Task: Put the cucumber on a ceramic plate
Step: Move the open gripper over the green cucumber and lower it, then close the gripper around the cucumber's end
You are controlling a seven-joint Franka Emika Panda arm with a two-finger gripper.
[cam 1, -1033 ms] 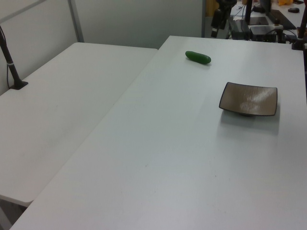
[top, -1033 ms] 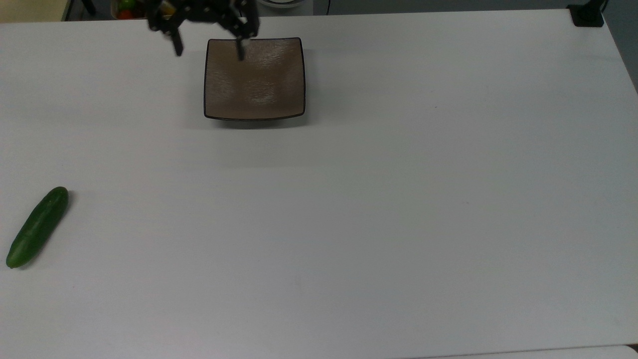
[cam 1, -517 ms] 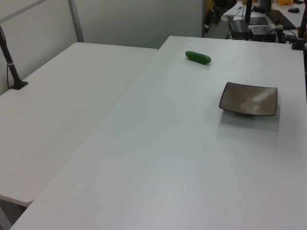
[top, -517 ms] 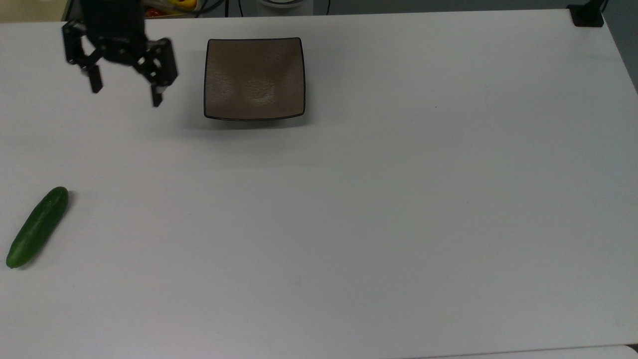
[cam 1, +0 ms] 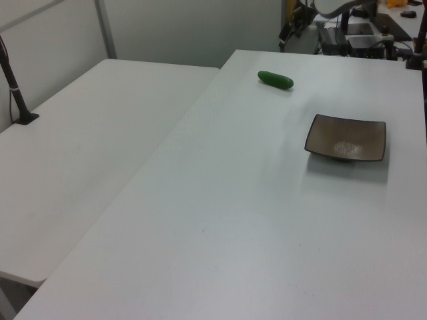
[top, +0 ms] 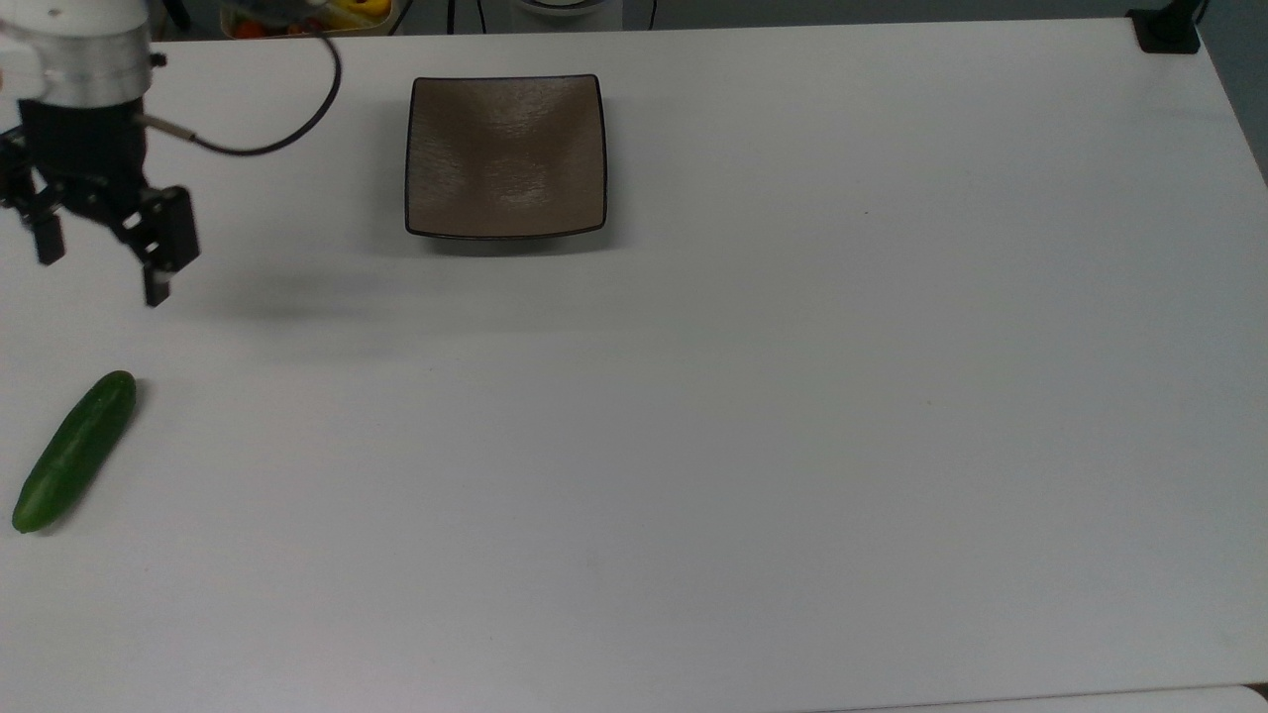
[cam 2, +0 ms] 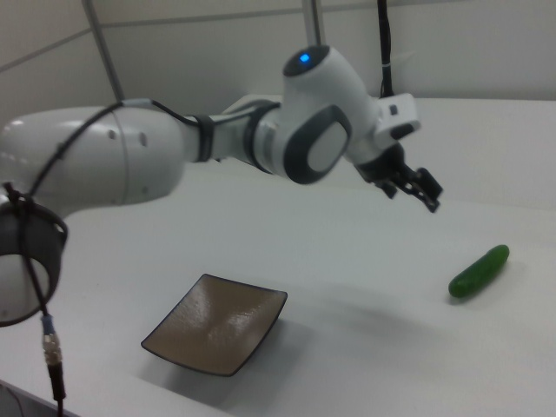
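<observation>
The cucumber is seen lying flat on the white table near the top view's left edge, slanted, well apart from the ceramic plate. In the left view the cucumber is found beyond the plate; in the right view it lies at the right, the plate at lower centre.

The gripper is held above the table in the top view, upward of the cucumber and not touching it, its 2 fingers spread apart with nothing between them. In the right view the gripper is seen raised above and to the left of the cucumber.
</observation>
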